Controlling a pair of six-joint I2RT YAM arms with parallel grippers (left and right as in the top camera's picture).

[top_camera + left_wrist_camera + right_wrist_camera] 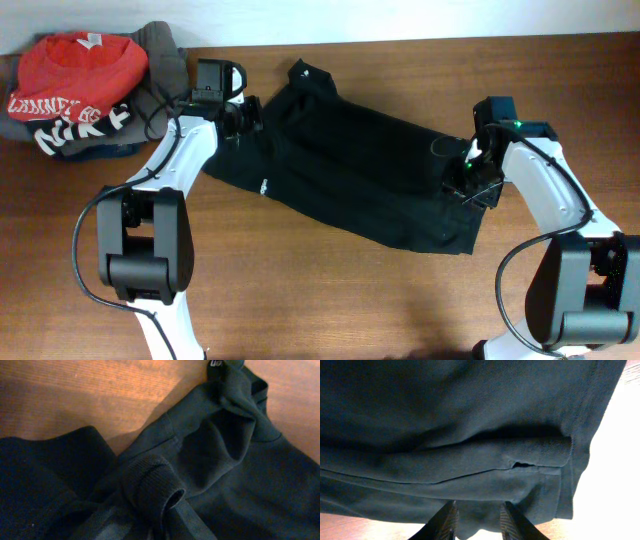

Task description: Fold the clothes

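Note:
The clothes (370, 170) are one black garment lying slantwise across the wooden table, with a small white print (264, 185) near the left edge. My left gripper (245, 118) is at the garment's upper left corner. In the left wrist view its jaws (150, 525) are shut on a bunched ribbed cuff (150, 485) of the clothes. My right gripper (470, 185) is at the garment's right end. In the right wrist view its fingers (447, 520) stand either side of a folded hem (480, 487), part open, not pinching the cloth.
At the table's back left corner lies a pile with a red shirt with white lettering (75, 65), a grey garment (160, 50) and a dark piece with white letters (80, 125). Bare wood (350, 290) runs along the front.

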